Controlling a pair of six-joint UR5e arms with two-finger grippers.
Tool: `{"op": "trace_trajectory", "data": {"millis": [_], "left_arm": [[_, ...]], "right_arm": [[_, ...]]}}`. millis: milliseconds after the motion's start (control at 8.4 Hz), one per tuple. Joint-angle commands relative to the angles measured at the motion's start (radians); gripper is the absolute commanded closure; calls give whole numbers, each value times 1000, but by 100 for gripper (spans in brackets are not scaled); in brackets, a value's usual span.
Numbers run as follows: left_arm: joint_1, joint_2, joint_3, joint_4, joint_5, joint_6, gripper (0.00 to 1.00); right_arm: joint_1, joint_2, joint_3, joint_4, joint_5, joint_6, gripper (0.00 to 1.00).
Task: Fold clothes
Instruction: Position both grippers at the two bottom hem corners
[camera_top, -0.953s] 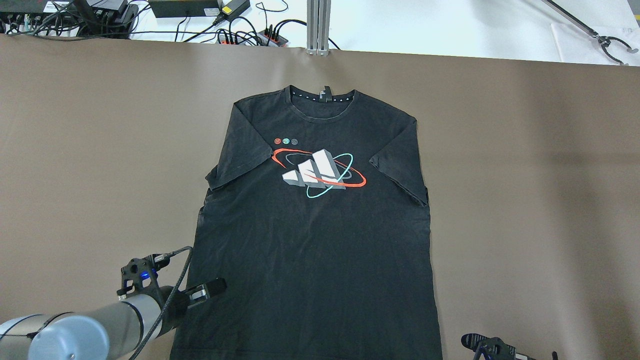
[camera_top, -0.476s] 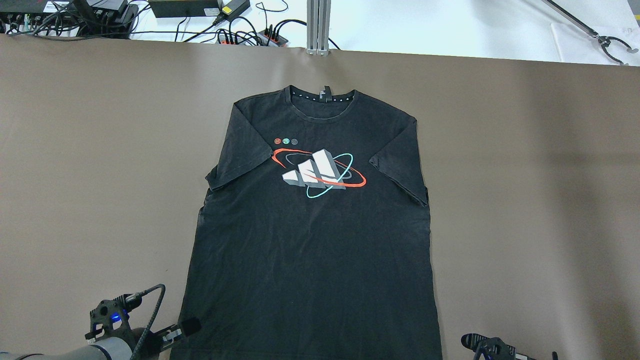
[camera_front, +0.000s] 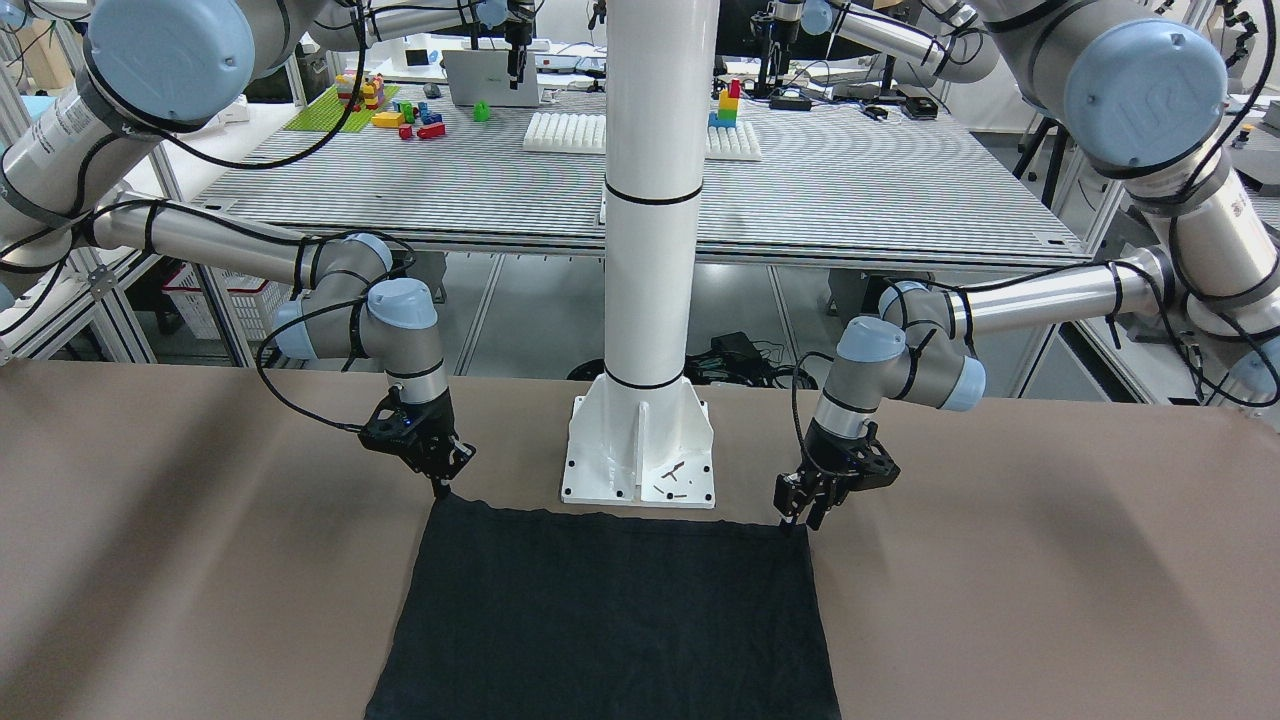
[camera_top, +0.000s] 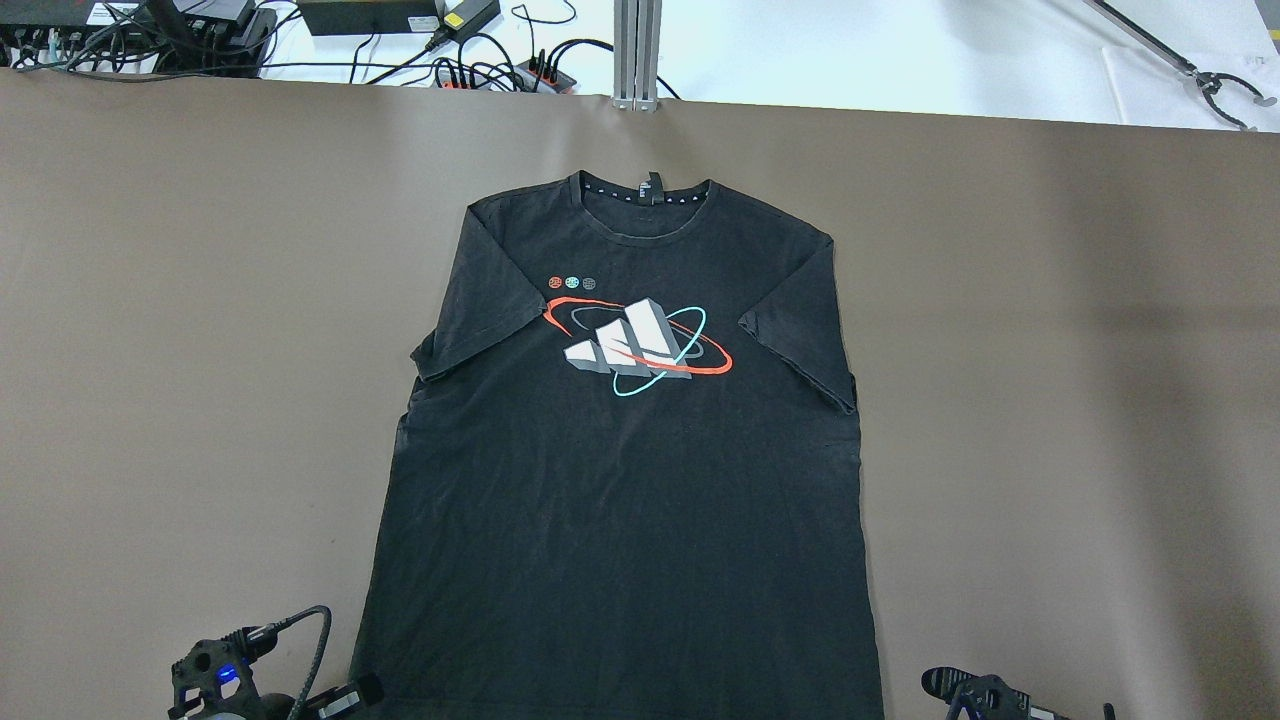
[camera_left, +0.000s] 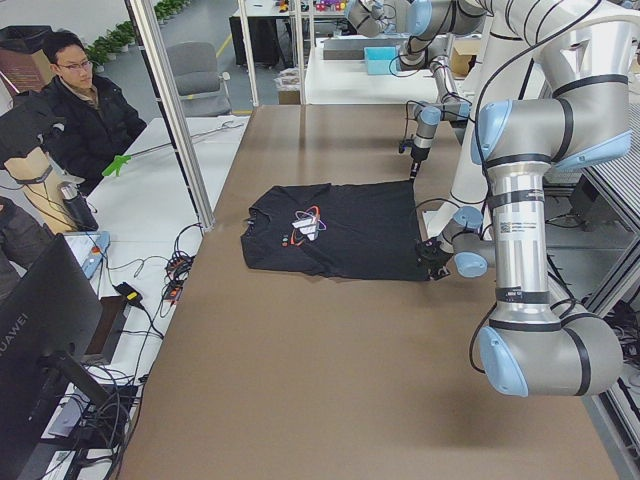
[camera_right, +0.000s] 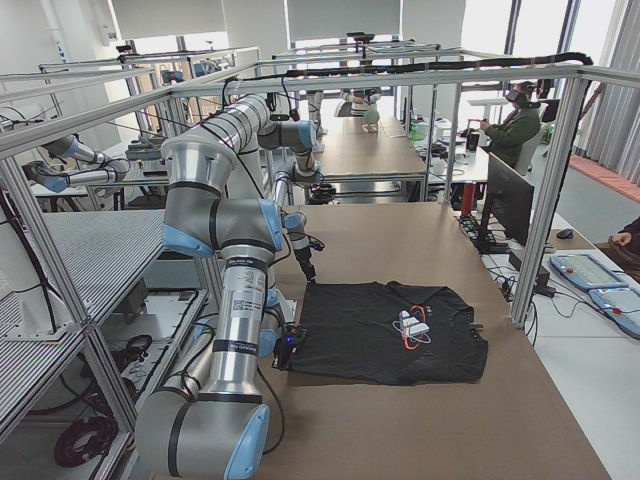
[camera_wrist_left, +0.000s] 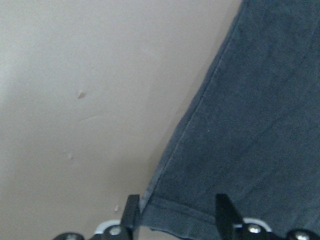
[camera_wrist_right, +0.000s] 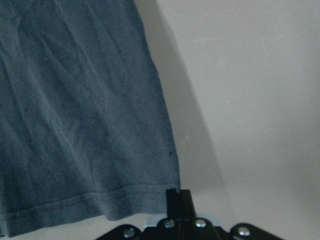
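Observation:
The clothes are one black T-shirt (camera_top: 620, 480) with a white, red and teal chest print, lying flat with its collar at the far side. My left gripper (camera_wrist_left: 176, 215) is open, its fingers straddling the hem's left corner; it shows at the bottom edge of the overhead view (camera_top: 345, 695) and in the front-facing view (camera_front: 800, 518). My right gripper (camera_wrist_right: 179, 202) is shut, its tips pinched at the hem's right corner (camera_wrist_right: 172, 187). It also shows in the front-facing view (camera_front: 441, 488). In the front-facing view the shirt (camera_front: 610, 620) shows only as a plain dark rectangle.
The white pole's base plate (camera_front: 640, 460) stands just behind the hem, between the two grippers. Brown table surface (camera_top: 1050, 400) surrounds the shirt on both sides. Cables and power strips (camera_top: 480, 60) lie beyond the far edge. A person (camera_left: 75, 110) sits at a side desk.
My left gripper has drawn back along the shirt's left edge toward the robot, down to the hem corner. The right gripper and the shirt have not moved.

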Motion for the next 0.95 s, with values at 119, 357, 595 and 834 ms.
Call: {"op": "trace_trajectory", "data": {"millis": [119,357,595,834], "left_arm": [[25,0,11,2,23,-19,47],[25,2,32,4,28,-19,46],[25,0,27,4,28,-19,50],[26,2,21,4,25,-19,59]], "right_arm": [[0,1,0,0,0,0,100],[-2,1,-1,0,0,2,100],[-2,1,0,0,0,2,100],[-2,1,0,0,0,6,100]]}}
